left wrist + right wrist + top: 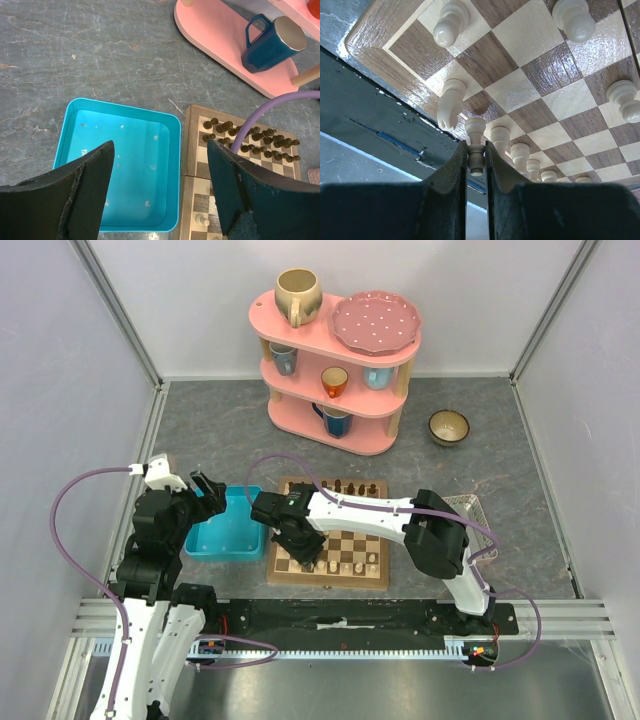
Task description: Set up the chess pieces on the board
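The chessboard (pixel 330 582) lies mid-table, dark chessmen along its far rows, cream chess pieces (pixel 345 566) along its near rows. My right gripper (pixel 297 545) is over the board's near left part. In the right wrist view it (pixel 476 147) is shut on a cream piece (pixel 476 161) at the near row, beside a cream knight (pixel 451 102) and a line of cream pieces (pixel 520 152); I cannot tell whether the held piece touches the board (pixel 520 35). My left gripper (pixel 160 150) is open and empty above the turquoise tray (pixel 125 165).
The turquoise tray (pixel 225 535) touches the board's left edge. A clear tray (pixel 470 510) sits right of the board. A pink shelf (pixel 335 430) with cups and a plate stands behind it, a blue mug (pixel 270 45) on its base. A small bowl (pixel 449 427) is at the far right.
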